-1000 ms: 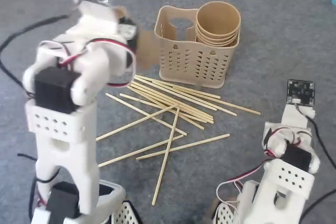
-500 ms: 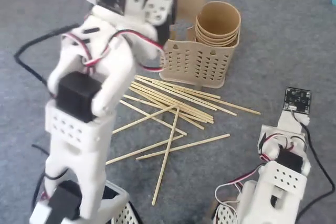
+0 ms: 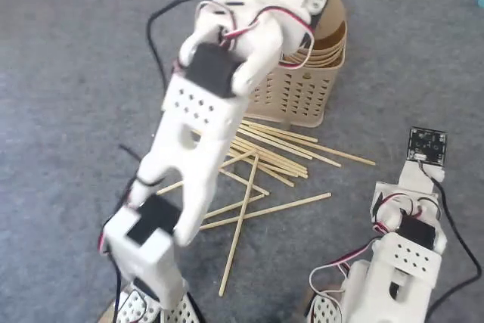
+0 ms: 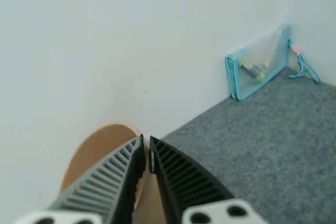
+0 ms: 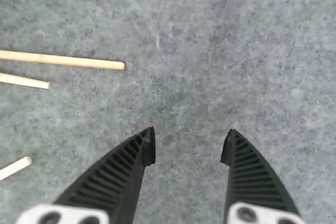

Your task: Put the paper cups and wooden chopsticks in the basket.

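- The left gripper (image 4: 146, 142) is clenched on the wall of a paper cup (image 4: 94, 150), directly above the stacked cups (image 3: 325, 51) in the basket (image 3: 295, 100), at the far side.
- The right gripper (image 5: 189, 148) is released over the carpet; the wooden chopsticks (image 3: 265, 149) lie to its left, mostly running left-right.

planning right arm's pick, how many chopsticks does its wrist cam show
3 chopsticks, all on the carpet beside the right gripper: two past its fingertips, one by a finger. More may be hidden.

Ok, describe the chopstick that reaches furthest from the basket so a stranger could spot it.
Find the tan basket on the grey carpet; chopsticks lie scattered before it. Take the chopstick running almost straight away from the basket, crossing flatter ones.
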